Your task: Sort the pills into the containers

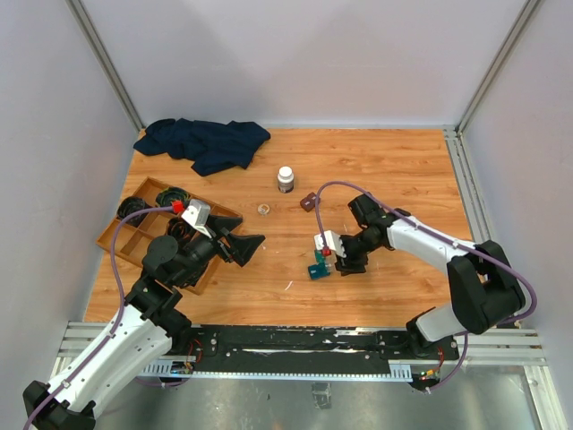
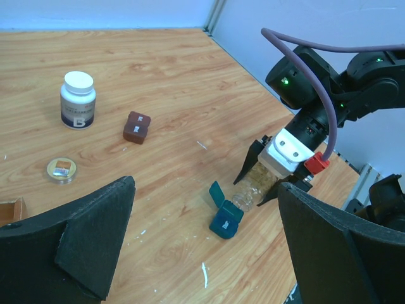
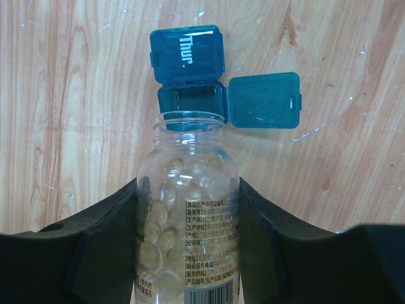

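Observation:
My right gripper [image 3: 188,190] is shut on a clear pill bottle [image 3: 186,209] with no cap, half full of pale round pills [image 3: 166,218]. The bottle lies tipped, its mouth right at the open compartment of a small teal container [image 3: 190,102]. That container's lid [image 3: 262,100] is swung out to the right, and a teal part marked "Thur." [image 3: 186,54] lies just beyond. The top view has the container [image 1: 318,267] left of the right gripper [image 1: 333,253]. My left gripper [image 2: 205,190] is open, empty, and faces the container [image 2: 226,218] from a distance.
A white capped bottle [image 1: 286,179] stands mid-table, with a small brown case [image 1: 308,203] and a small round disc [image 1: 263,210] near it. A wooden compartment tray [image 1: 134,235] lies at the left under the left arm. A dark blue cloth [image 1: 204,141] is at the back left.

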Action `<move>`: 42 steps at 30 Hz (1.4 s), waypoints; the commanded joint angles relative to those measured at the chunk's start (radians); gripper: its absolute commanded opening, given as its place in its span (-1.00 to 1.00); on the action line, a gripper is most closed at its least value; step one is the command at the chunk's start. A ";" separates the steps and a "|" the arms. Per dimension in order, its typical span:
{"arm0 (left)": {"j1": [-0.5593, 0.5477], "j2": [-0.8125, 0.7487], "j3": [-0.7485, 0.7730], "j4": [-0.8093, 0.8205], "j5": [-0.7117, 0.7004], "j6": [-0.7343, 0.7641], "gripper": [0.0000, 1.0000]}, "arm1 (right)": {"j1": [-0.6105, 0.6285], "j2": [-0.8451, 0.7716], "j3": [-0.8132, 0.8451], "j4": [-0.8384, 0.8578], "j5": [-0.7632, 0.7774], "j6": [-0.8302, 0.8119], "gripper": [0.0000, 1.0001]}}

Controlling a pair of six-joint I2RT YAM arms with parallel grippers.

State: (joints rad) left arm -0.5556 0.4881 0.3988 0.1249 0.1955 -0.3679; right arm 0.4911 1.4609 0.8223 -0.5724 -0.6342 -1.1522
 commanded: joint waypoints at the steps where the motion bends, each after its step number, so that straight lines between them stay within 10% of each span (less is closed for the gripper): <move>1: 0.005 -0.009 0.005 0.005 -0.005 0.000 0.98 | 0.036 -0.014 0.025 -0.008 0.025 0.023 -0.99; 42: 0.005 -0.007 0.005 0.000 0.001 0.001 0.98 | 0.108 -0.041 0.035 -0.003 0.152 0.082 -0.99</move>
State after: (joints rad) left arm -0.5556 0.4881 0.3988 0.1242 0.1955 -0.3679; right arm 0.5861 1.4250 0.8295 -0.5564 -0.4820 -1.0767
